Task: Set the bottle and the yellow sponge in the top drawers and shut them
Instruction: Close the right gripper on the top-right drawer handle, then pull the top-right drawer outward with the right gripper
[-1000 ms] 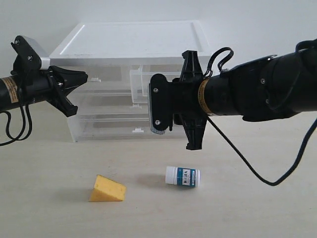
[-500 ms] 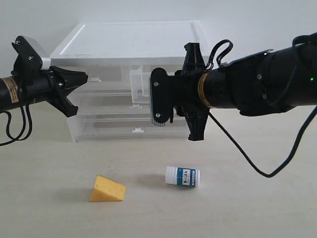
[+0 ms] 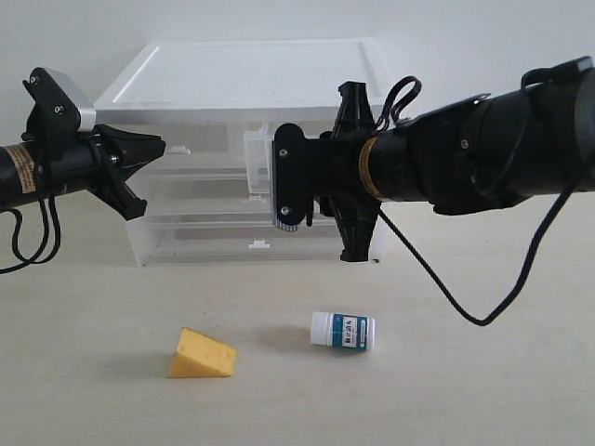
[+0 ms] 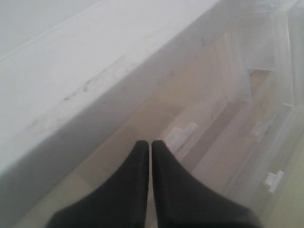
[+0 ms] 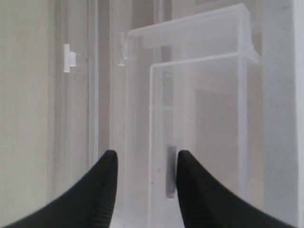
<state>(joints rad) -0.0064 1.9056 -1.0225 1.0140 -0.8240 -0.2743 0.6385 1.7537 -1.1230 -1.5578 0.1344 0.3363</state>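
The bottle (image 3: 343,331) lies on its side on the table. The yellow sponge (image 3: 201,354) sits to its left. Of the top drawers, the right one (image 3: 258,160) is pulled out and the left one stays in, showing its handle (image 3: 179,149). My left gripper (image 3: 158,146) is shut and empty, its tips (image 4: 150,144) just short of that handle (image 4: 183,135). My right gripper (image 5: 145,164) is open in front of the pulled-out drawer (image 5: 194,85). The drawer's tab handle (image 5: 169,175) lies between the fingers, close to one of them. Its wrist body (image 3: 288,186) hides the fingers in the exterior view.
The translucent cabinet (image 3: 242,70) stands at the back of the beige table (image 3: 465,390), with two full-width drawers below; a tab handle (image 3: 259,245) shows on each. A black cable (image 3: 446,288) hangs from the right arm toward the table.
My right arm has moved left and slightly up, closer to the pulled-out drawer. The left arm, bottle and sponge have not moved.
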